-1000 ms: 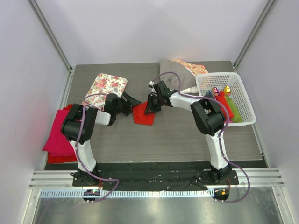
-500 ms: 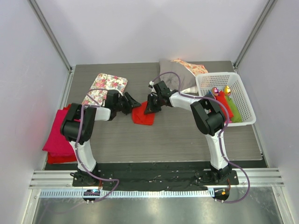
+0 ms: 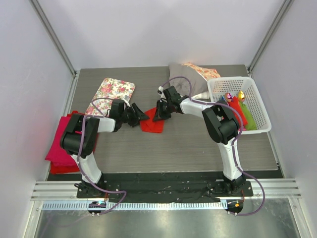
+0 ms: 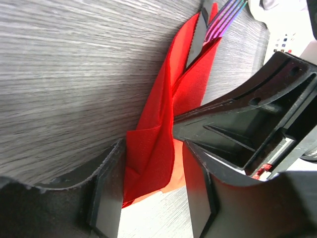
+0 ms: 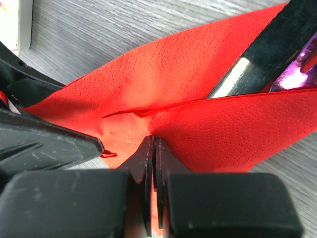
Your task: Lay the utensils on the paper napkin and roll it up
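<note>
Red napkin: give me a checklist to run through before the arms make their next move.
1. The utensils lying on the paper napkin: ok.
2. Napkin fold between the jaws of the left gripper: ok.
3. Left gripper closed on it: not ok, jaws apart.
4. The right gripper shut at the napkin's edge: ok.
5. Right gripper really pinching paper: cannot tell.
6. Napkin rolled: not ok, only loosely folded.

No text, label, brand, number or sign can be read in any of the three views.
</note>
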Available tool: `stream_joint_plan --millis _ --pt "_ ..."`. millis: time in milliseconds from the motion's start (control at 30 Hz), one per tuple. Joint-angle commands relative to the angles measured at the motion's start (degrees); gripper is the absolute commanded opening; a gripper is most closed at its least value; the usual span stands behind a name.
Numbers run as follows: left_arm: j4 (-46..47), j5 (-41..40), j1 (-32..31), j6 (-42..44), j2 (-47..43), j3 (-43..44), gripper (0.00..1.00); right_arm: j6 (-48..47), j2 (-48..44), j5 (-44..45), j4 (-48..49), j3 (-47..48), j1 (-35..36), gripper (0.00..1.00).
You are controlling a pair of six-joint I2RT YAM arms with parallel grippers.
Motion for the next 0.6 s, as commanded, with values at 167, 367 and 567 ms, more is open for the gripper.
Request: stream_joint_plan --millis 167,367,567 --pt "-1.51 -4.55 1.73 -0.33 -2.82 -1.57 0.44 -3.12 1.61 3.45 -9.4 -3.58 0.32 0.01" --pt "-0.11 -4.47 1.82 -0.42 -4.93 -2.54 0.27 -3.03 1.53 3.62 -9.4 -3.49 0.32 0.01" --pt "2.01 -1.13 1.21 -2.96 -4.23 -2.01 0.12 -2.68 1.7 3.62 -9.4 -2.97 0.23 0.01"
